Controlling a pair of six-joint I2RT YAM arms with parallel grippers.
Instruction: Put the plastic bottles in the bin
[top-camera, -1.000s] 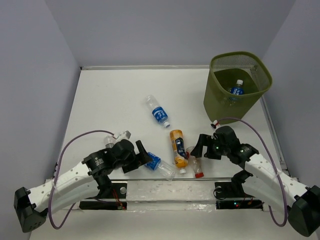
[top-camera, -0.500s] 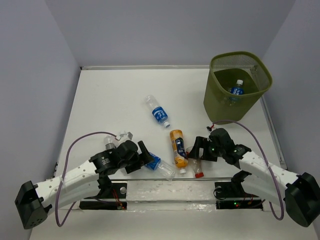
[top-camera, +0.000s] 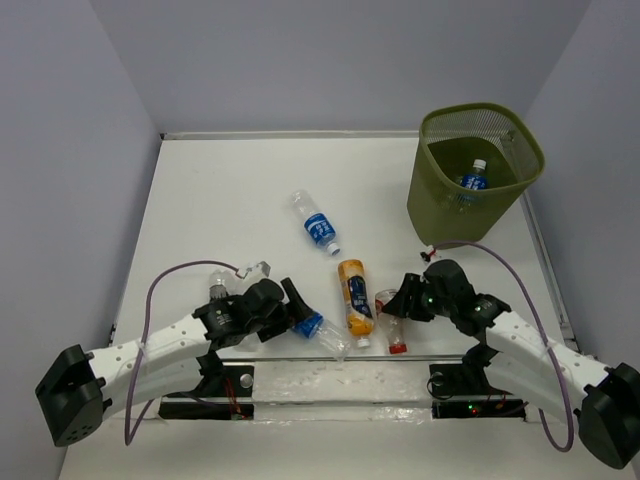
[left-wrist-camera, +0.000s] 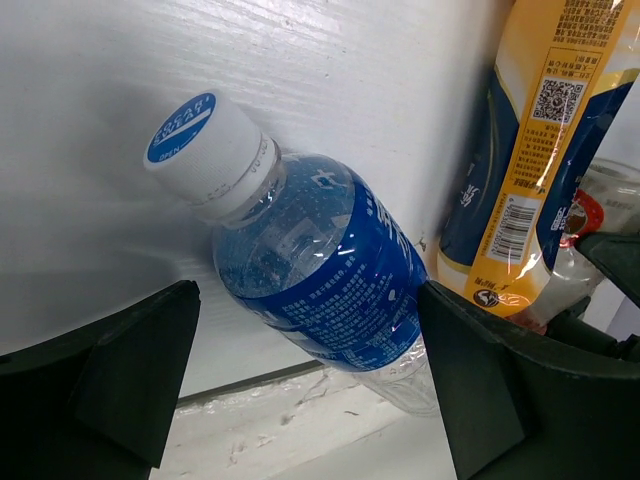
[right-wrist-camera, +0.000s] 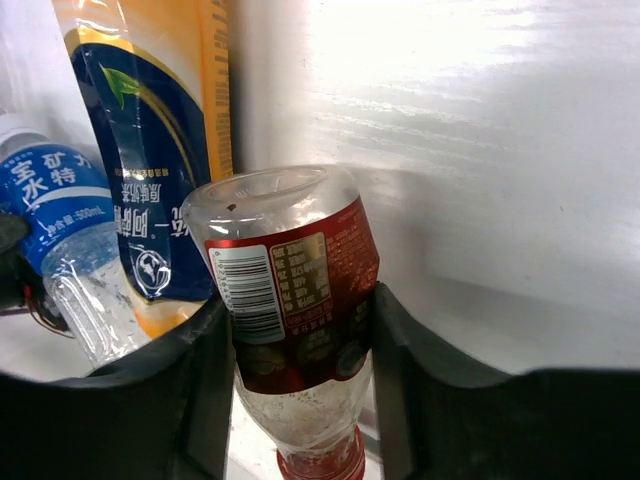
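While my left gripper stands wide around a blue-labelled bottle on the desk, my right gripper clamps a red-labelled bottle. An orange bottle lies between them.

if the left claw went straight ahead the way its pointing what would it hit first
The blue-label bottle, most likely: it lies on its side straight ahead, between the fingers of the open left claw. The table lies just beneath it. The orange bottle sits off to one side.
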